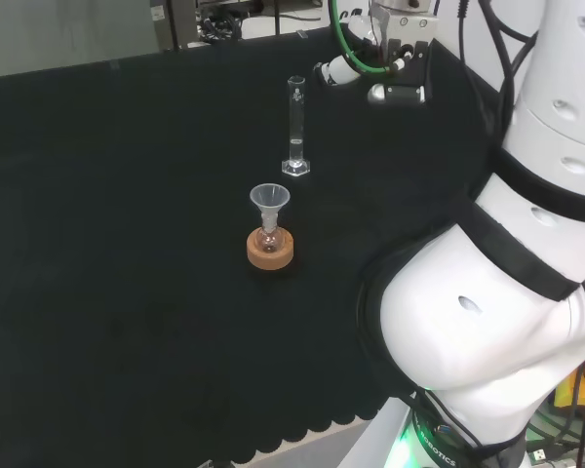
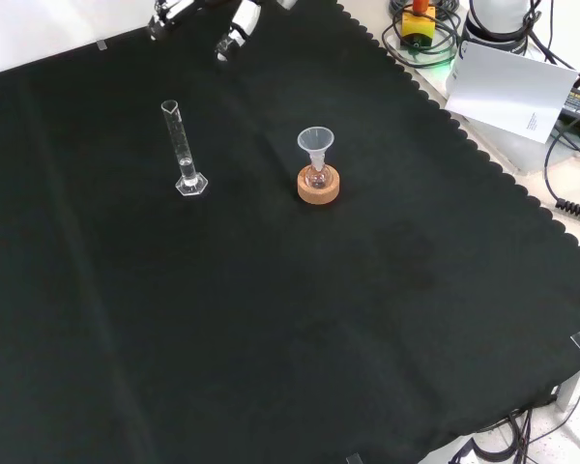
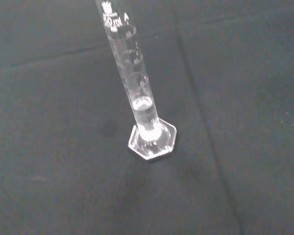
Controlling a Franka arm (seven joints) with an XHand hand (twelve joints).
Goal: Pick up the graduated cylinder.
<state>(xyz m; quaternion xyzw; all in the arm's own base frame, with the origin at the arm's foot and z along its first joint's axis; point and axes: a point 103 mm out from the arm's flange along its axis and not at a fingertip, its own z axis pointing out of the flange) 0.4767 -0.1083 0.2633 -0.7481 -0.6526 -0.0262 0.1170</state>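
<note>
Hovering hand (image 1: pixel 375 73) up-right of graduated cylinder (image 1: pixel 295 127) in head view, well apart, nothing held; finger pose: cannot tell | cylinder upright on black cloth (image 1: pixel 127 244), little clear liquid at bottom | likely light, slick, brittle, tippy on small hex base (image 3: pixel 152 141) | grasp mid-tube | funnel (image 1: pixel 269 198) in flask on cork ring (image 1: pixel 271 250) nearby

Likely robotics lab: black-cloth bench (image 2: pixel 271 338), glass graduated cylinder (image 2: pixel 182 145), funnel (image 2: pixel 315 142) on flask, cable clutter (image 2: pixel 570 145).
</note>
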